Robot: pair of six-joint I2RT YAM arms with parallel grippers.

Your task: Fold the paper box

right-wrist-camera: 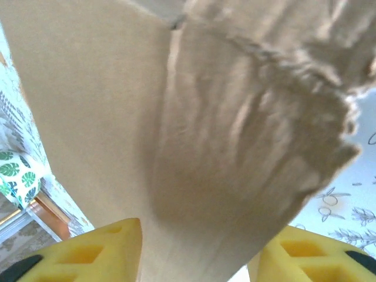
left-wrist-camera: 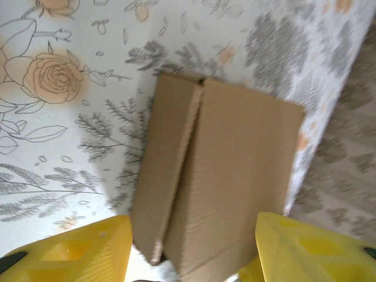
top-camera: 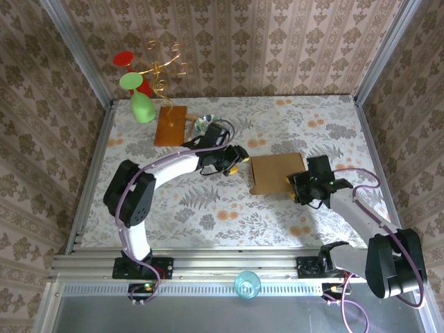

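1. Nearest, a small teal bowl (top-camera: pixel 247 284) sits on the front rail (top-camera: pixel 222 263), about mid-width.
2. Left gripper (top-camera: pixel 237 167), jaws apart, hangs just left of the paper box (top-camera: pixel 276 173), by its edge.
3. That box lies on the floral worktop (top-camera: pixel 208 208), right of centre — plain brown cardboard.
4. Right gripper (top-camera: pixel 298 184) is at the box's right edge — jaws apart, cardboard between them; whether they touch it I cannot tell.

Overhead I get bright, even light, only faint shadows on the table (top-camera: pixel 208 208). My left wrist feed smears towards its right edge; the right one sits so close to the box (right-wrist-camera: pixel 106 117) it's soft (motion blur too).
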